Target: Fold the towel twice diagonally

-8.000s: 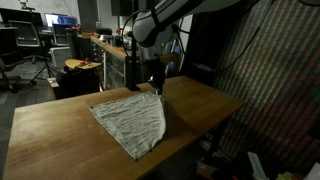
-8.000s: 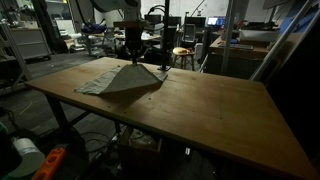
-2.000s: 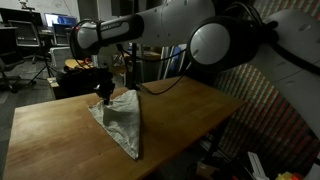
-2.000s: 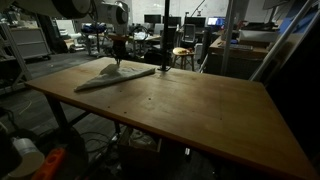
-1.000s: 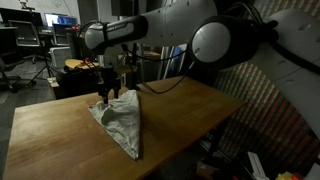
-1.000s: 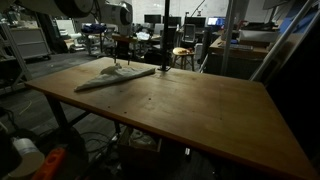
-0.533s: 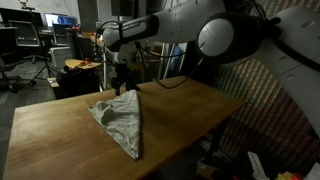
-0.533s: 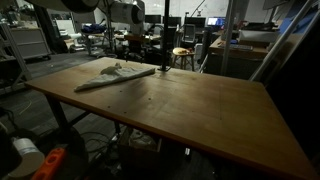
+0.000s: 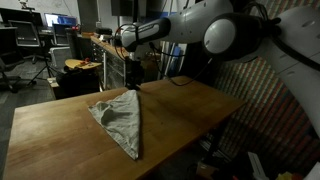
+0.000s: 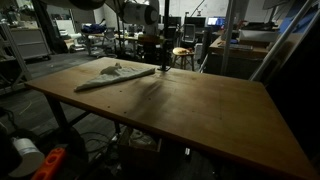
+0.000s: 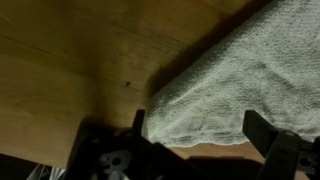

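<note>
The towel lies on the wooden table folded into a narrow, wrinkled, pale grey triangle, its long point toward the front edge. In an exterior view the towel is a flat strip near the far left of the table. My gripper hangs just above the towel's far corner; it is dark and hard to make out in the exterior views. In the wrist view the gripper is open. A rounded towel corner lies below, between the fingers, with neither finger touching it.
The table's edges drop off on all sides. Behind it stand a workbench with clutter and a stool. A patterned panel rises close to one side of the table. The large robot arm reaches over the back edge.
The gripper has opened, let go of the towel's corner and moved along the back edge toward the towel's far point. The towel has been folded into a narrow triangle.
</note>
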You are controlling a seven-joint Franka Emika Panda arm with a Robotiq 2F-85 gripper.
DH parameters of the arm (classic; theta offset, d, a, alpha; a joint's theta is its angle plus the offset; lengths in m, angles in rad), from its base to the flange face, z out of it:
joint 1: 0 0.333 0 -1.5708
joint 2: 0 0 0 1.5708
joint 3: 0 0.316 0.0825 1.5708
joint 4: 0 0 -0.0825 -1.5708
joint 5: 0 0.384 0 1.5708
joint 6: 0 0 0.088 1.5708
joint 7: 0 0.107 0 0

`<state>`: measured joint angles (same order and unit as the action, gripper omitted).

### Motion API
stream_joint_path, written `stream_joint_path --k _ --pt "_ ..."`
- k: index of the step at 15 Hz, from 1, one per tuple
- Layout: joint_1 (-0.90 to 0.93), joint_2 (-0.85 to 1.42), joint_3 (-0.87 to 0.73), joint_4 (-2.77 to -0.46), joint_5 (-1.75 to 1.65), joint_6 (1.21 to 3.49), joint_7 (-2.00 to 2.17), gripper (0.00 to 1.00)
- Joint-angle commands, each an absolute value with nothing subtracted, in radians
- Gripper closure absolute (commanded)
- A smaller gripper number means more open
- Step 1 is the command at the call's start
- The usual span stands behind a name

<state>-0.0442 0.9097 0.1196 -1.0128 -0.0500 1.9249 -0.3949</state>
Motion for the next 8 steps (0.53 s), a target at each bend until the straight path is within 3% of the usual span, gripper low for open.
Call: stream_joint_path --k 1,8 --pt "-0.056 0.868 0.105 -1.057 -0.026 1.996 -0.378 0.0" --pt "-0.063 0.891 0.109 -1.05 0.015 2.031 -0.327 0.0"
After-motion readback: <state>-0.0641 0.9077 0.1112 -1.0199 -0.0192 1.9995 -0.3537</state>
